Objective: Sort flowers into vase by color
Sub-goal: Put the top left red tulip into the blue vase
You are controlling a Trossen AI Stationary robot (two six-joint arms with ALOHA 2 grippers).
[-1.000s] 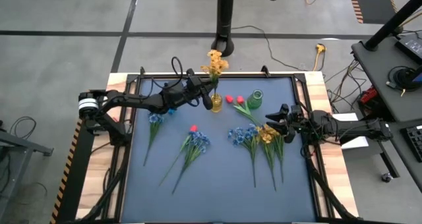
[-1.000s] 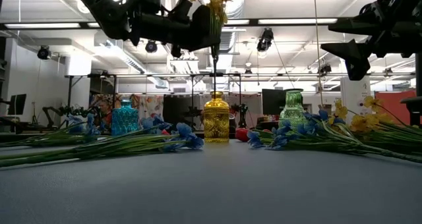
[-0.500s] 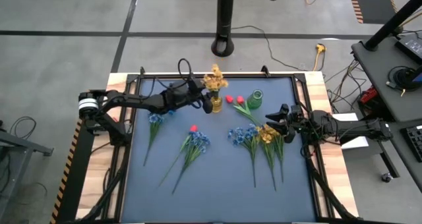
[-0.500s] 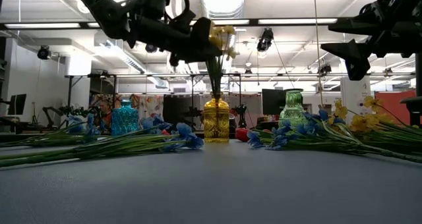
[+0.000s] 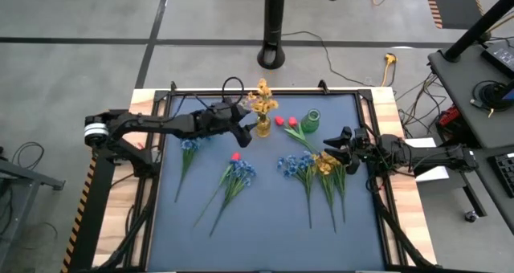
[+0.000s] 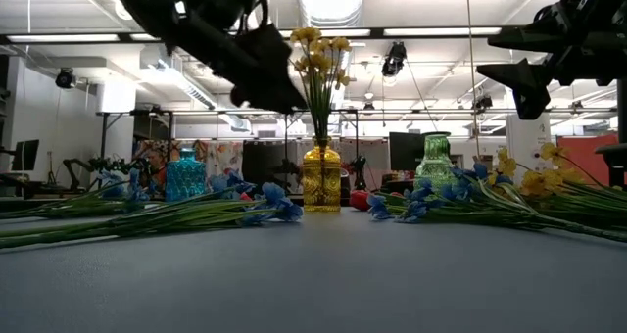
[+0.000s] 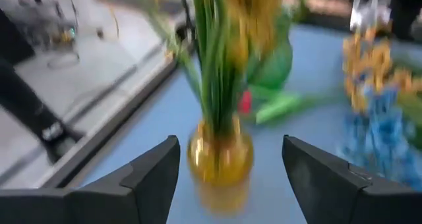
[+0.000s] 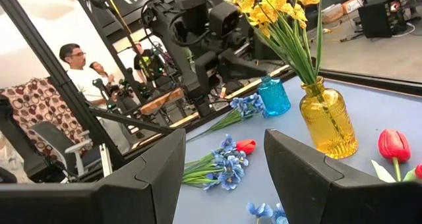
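The left gripper is seen with its jaws spread wide and empty just beside the yellow vase, in which the yellow flowers stand upright, while the right gripper hangs part-open and empty well to the vase's right over the mixed blue and yellow flowers. The vase could be tipped — judged from how near the open fingers stand — were the arm swung sideways rather than drawn back. Around the vase, a dark blue mat is strewn with sprigs — people are seen in the workshop beyond.
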